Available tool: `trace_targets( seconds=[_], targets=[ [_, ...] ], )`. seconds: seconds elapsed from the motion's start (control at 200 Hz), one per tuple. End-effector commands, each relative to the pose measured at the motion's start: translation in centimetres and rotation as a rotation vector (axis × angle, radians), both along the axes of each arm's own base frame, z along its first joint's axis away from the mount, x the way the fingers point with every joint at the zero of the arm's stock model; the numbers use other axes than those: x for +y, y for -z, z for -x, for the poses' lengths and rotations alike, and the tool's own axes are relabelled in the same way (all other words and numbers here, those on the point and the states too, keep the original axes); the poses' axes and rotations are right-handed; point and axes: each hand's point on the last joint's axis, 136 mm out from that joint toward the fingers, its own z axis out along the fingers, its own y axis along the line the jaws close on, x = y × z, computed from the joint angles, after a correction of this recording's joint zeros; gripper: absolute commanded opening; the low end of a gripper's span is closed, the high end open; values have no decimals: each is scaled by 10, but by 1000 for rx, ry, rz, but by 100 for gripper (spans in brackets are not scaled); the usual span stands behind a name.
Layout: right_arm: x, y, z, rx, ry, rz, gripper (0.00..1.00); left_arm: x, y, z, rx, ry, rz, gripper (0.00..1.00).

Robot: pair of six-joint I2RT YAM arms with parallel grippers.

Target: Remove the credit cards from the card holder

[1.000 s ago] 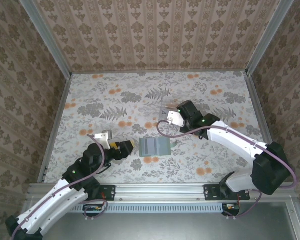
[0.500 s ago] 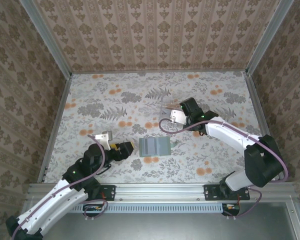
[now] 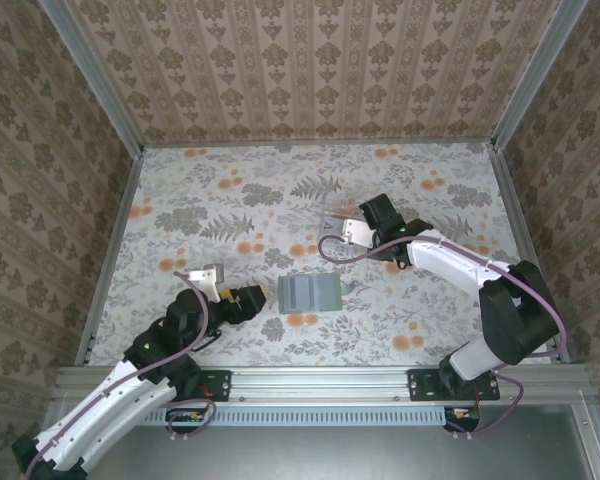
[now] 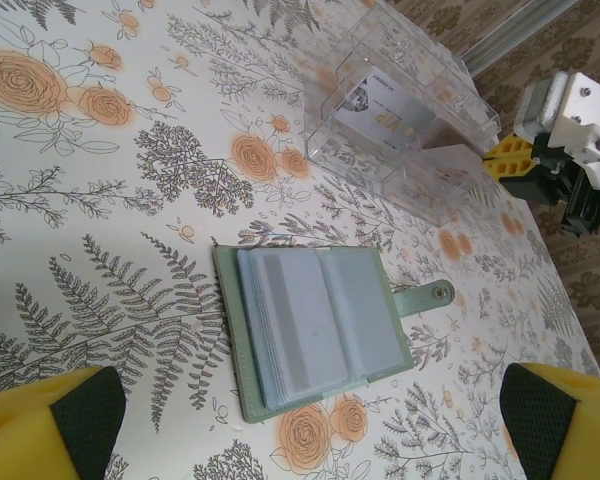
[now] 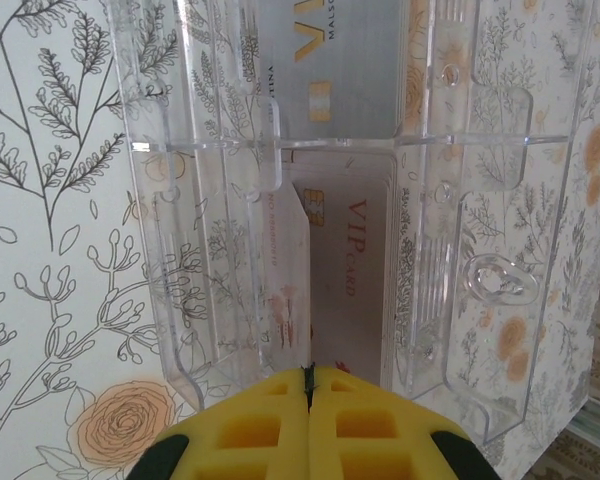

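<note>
card holder [image 4: 315, 335] | lying open | grey-green cover, blue-grey slot panels

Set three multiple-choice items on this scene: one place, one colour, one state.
1. The flat grey-green folding card holder lies: A against the back wall; B on the floral table before the left hand; C on an arm's base.
2. Its inner panels are: A red; B blue-grey; C black.
3. The card holder is: A open; B snapped shut; C rolled up.
Key: B, it rests on the tabletop facing that hand; B, pale blue-grey slots show; A, both panels lie spread.
</note>
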Motion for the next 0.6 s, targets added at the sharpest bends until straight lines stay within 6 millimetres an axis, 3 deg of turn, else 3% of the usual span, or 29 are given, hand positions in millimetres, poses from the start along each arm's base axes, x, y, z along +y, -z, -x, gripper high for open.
trace_targets(
  seconds=[0.0, 0.59],
  targets=[
    [1, -12, -13, -33, 13, -8, 0, 4, 3, -1, 2, -16, -3, 100],
    [1, 0, -21, -13, 39, 6, 6, 4, 5, -1, 3, -12, -7, 100]
  ],
)
